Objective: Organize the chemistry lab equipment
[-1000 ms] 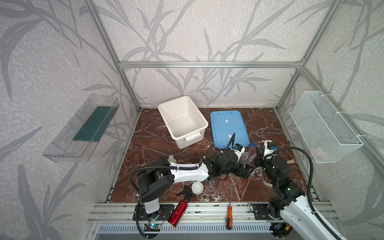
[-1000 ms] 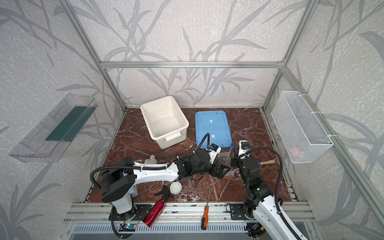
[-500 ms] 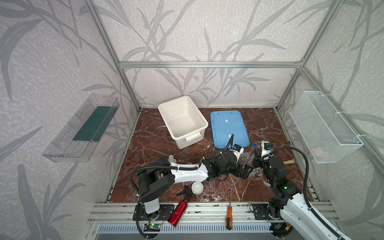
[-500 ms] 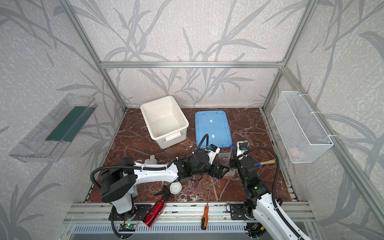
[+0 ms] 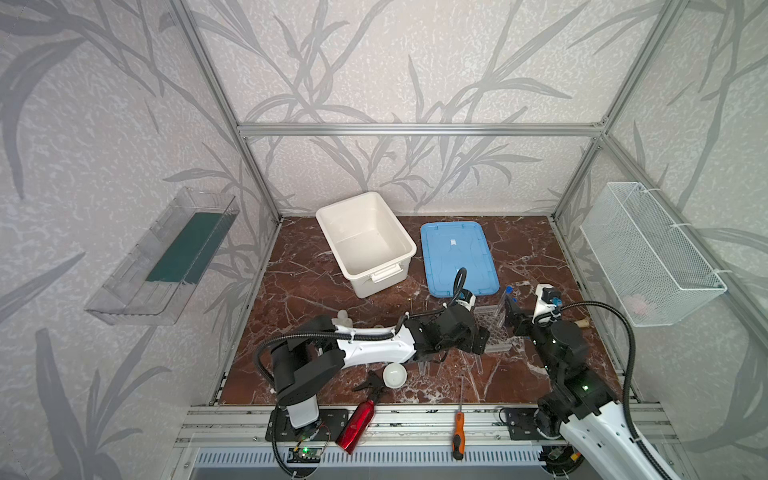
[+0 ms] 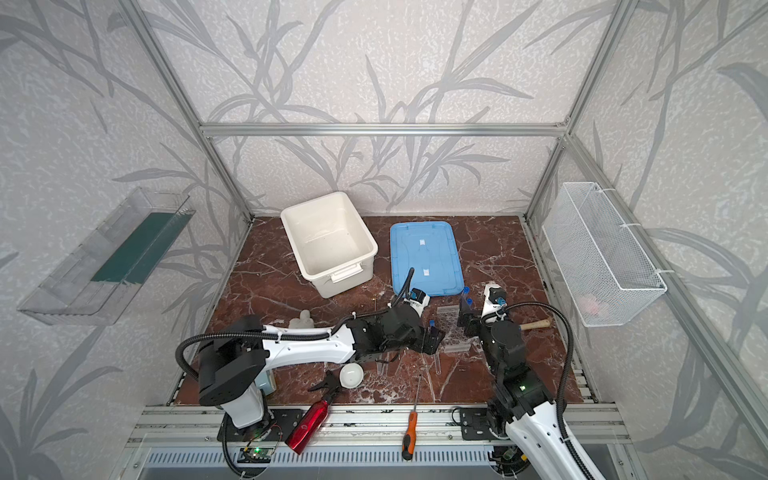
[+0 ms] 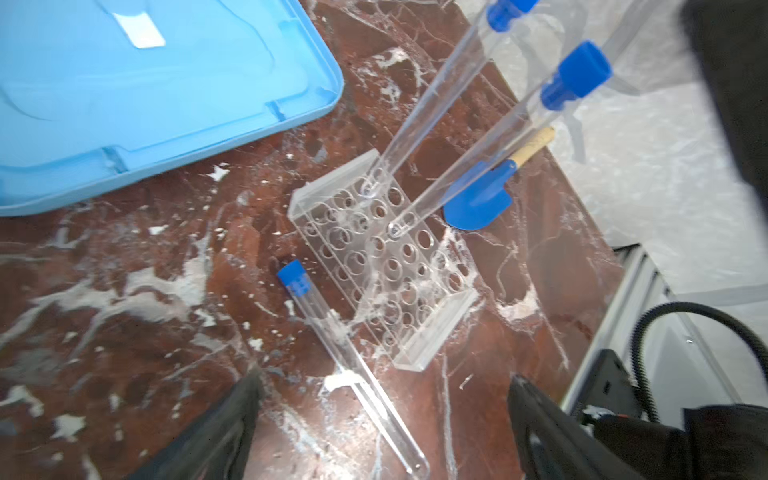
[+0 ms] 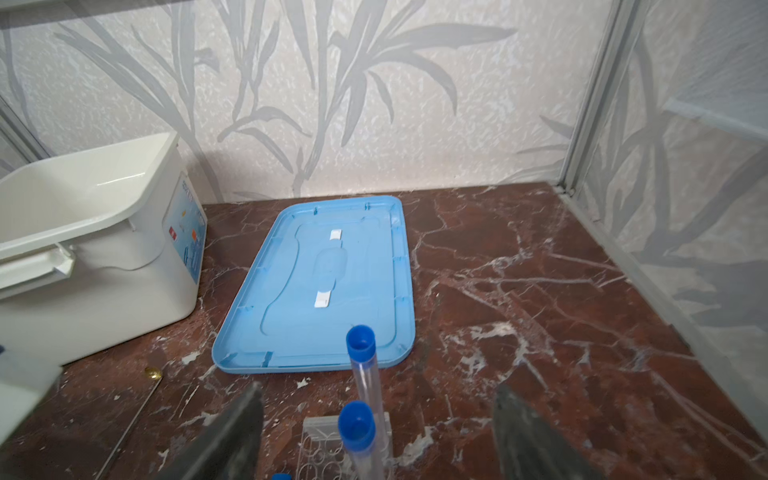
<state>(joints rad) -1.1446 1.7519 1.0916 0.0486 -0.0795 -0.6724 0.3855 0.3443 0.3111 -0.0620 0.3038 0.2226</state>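
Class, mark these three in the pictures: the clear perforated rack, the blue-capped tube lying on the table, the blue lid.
clear perforated rack (image 7: 390, 270), left wrist view, on its holed top plate.
lying blue-capped tube (image 7: 345, 357), left wrist view, mid-length of its clear body.
blue lid (image 8: 332, 266), right wrist view, its flat middle.

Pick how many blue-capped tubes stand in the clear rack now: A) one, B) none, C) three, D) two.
D: two standing tubes sit in the rack; the third tube lies flat on the table beside it.

Right pincer (image 8: 378, 388) now wide, off tube (image 8: 357, 428)
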